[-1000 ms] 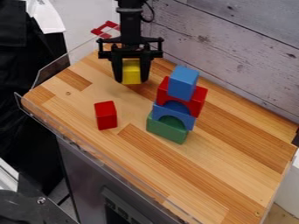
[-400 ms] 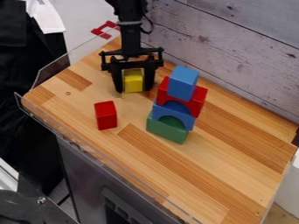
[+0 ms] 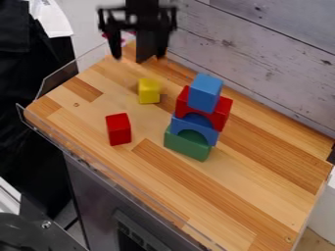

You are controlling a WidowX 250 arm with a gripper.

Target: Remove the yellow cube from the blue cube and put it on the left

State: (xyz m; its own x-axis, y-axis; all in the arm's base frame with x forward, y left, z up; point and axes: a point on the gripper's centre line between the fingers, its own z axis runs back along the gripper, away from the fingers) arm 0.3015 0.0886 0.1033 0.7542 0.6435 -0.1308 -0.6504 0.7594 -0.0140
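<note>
Spreading out beneath the gripper, a wooden tabletop is taking up most of the view. A pale plank wall is rising behind the gripper and to its right. Below the gripper and to its right, a tower is standing upright: a green block is bearing a blue arch, which is carrying a red arch, and a blue cube is resting on top. The gripper itself is hanging above the tabletop's far corner, its fingers standing wide apart and holding nothing. Farther down from the gripper and a little to its left, a red block is standing alone. Nearer, just below the gripper, the yellow cube is sitting on the wood, apart from the tower.
</note>
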